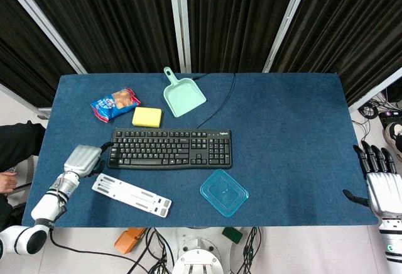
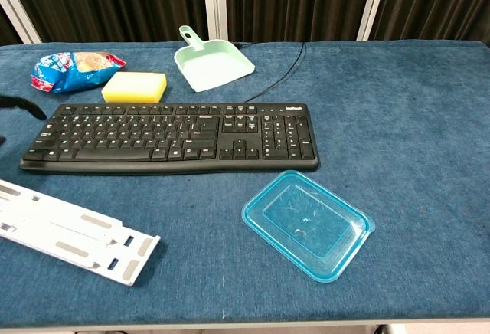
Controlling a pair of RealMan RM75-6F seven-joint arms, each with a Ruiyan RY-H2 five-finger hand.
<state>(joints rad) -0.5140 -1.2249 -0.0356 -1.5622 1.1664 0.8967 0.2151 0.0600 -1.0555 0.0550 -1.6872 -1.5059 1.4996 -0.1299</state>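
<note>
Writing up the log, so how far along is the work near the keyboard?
Early. Nothing looks done: the keyboard lies flat with the white bracket in front of it. In hand: the left hand is at the keyboard's left end, whether it touches is unclear. Left: any grasp. The right hand waits open off the table.

Chest view cuts off the white bracket [image 2: 73, 232] at its left edge; the left hand [image 1: 81, 159] fingers perhaps touch the keyboard [image 1: 169, 148]; contact unclear.
</note>
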